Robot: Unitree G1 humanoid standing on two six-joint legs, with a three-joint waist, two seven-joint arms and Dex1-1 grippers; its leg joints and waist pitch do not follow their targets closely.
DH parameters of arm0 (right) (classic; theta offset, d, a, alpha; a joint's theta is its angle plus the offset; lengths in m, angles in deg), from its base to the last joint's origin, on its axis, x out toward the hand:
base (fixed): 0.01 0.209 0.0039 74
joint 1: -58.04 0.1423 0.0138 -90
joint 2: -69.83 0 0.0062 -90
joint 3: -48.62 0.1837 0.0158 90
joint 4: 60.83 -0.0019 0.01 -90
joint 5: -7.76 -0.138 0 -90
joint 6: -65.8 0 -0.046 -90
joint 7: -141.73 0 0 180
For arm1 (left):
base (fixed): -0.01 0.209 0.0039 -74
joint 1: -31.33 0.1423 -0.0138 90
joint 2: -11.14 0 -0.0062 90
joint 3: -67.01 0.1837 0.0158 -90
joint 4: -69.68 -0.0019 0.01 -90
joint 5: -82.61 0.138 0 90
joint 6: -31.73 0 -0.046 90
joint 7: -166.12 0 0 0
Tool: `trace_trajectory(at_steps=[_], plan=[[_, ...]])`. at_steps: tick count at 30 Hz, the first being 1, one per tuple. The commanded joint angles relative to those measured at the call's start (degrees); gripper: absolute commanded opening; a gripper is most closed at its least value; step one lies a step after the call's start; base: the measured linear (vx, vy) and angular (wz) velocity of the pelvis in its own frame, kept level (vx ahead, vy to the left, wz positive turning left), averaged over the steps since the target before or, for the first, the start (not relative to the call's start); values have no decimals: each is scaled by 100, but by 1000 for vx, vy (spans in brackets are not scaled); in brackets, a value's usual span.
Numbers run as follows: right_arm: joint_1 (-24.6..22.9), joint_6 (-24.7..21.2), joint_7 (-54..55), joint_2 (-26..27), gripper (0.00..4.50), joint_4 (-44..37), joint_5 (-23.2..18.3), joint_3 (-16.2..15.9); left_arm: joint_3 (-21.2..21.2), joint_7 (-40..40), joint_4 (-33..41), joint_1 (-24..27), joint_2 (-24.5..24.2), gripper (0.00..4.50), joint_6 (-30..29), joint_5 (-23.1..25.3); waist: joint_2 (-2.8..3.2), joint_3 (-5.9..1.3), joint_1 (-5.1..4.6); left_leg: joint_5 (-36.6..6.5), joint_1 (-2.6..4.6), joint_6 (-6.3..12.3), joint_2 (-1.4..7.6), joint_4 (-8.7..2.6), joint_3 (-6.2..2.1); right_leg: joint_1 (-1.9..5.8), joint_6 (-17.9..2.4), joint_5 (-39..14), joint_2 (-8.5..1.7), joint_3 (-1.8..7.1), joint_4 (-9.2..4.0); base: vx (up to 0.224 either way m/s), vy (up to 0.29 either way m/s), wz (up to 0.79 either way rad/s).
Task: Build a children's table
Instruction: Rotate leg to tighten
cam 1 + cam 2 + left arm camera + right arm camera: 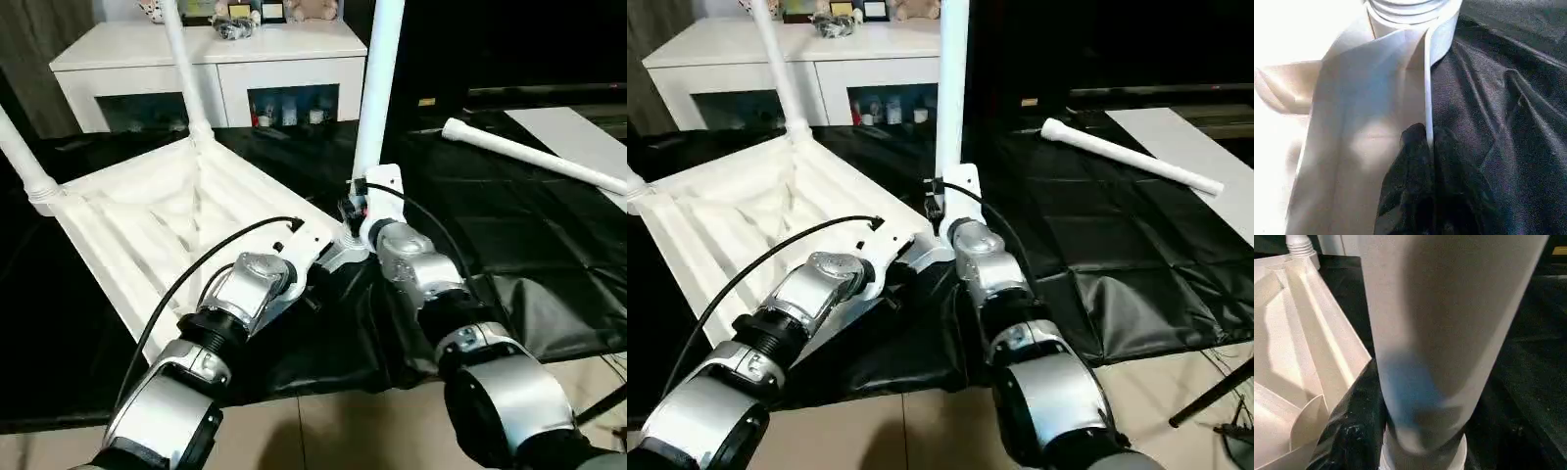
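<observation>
black sheet [509, 245] under upturned children's table [147, 225]

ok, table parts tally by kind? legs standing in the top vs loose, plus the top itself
Tabletop, upside down on the black sheet: 1
Legs standing in the top: 3, at the far corner, the left corner and the near corner by the right tool
Loose leg lying on the sheet: 1
Total: 5 parts

Room beside the upturned table top [147, 230] is blocked above by three upright legs [377, 88]. To its right, black sheeting [509, 225] lies open, crossed farther off by one loose leg [534, 157]. Behind it, passage is closed by a white cabinet [211, 64].
</observation>
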Motion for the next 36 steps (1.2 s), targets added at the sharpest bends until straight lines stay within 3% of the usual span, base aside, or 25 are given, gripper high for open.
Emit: trace_trajectory(at_steps=[1,7,9,12,13,17,18,19,20,23,25,28,32,34,36], plan=[[-292,-281,36,111,185,628,35,-9,-68,214,7,-197,-31,0,153,36,-32,-198,-26,-2333,6,18,94,-532,-10,103,-855,-2151,-237,172,-574,0,0,0],[-213,-26,0,175,185,656,-18,85,-83,121,48,-153,-102,0,179,36,-42,-182,-24,-2430,15,35,87,-542,-4,72,-721,-2538,-253,176,-630,0,0,0],[-157,144,-132,207,185,682,-104,183,-85,35,71,-137,-139,0,206,30,-25,-183,-13,-2410,34,48,88,-543,6,52,-714,-2573,-257,184,-645,0,0,0],[-77,250,-337,196,185,622,-185,262,-81,-82,121,-119,-226,0,239,24,-22,-187,-13,-2297,7,62,99,-558,6,71,-750,-2465,-257,182,-641,0,0,0],[-37,270,-377,175,241,611,-192,272,-85,-106,125,-116,-258,0,252,20,-28,-181,-14,-2258,3,57,102,-562,10,78,-788,-2367,-248,177,-629,0,0,0],[37,277,-461,132,265,585,-193,285,-90,-147,112,-115,-314,0,291,16,-31,-194,-5,-2092,1,96,106,-557,27,94,-917,-2161,-252,188,-608,0,0,0],[85,275,-538,90,281,527,-179,264,-95,-173,98,-119,-347,0,325,16,-8,-204,1,-1970,-9,90,114,-557,30,112,-980,-1980,-257,189,-596,0,0,0],[116,275,-591,61,281,485,-169,248,-98,-189,88,-122,-369,0,347,16,-25,-249,8,-1616,-55,120,117,-537,31,168,-1056,-1545,-252,188,-533,0,0,0],[141,294,-628,49,291,485,-149,257,-100,-202,83,-123,-381,0,360,16,-13,-272,16,-1254,-75,192,121,-509,49,173,-1161,-1105,-248,184,-489,0,0,0],[206,322,-738,-6,324,438,-108,272,-105,-225,41,-146,-406,0,406,17,16,-281,17,-951,-93,312,120,-467,86,159,-1389,-507,-232,166,-447,0,0,0],[260,283,-851,-67,337,331,-128,297,-101,-247,12,-173,-430,0,442,8,12,-295,21,-751,-112,385,120,-439,96,200,-1517,-118,-234,156,-396,0,0,0],[275,248,-926,-98,367,267,-164,307,-93,-266,-2,-181,-441,0,465,11,28,-296,26,-642,-99,466,130,-429,105,211,-1633,146,-230,150,-365,0,0,0],[204,114,-1345,-185,410,-36,-198,202,-68,-402,11,-159,-494,0,583,-7,27,-289,20,-762,-87,524,138,-433,123,215,-1676,166,-228,150,-365,0,0,0],[110,13,-1602,-248,410,-258,-212,119,-38,-536,67,-117,-531,0,615,-25,21,-293,31,-724,-78,583,137,-423,133,221,-1677,239,-225,152,-362,0,0,0],[44,-56,-1787,-292,443,-411,-218,65,-20,-631,103,-89,-556,0,637,-36,21,-296,37,-627,-78,630,139,-411,144,218,-1693,337,-237,160,-352,0,0,0]])
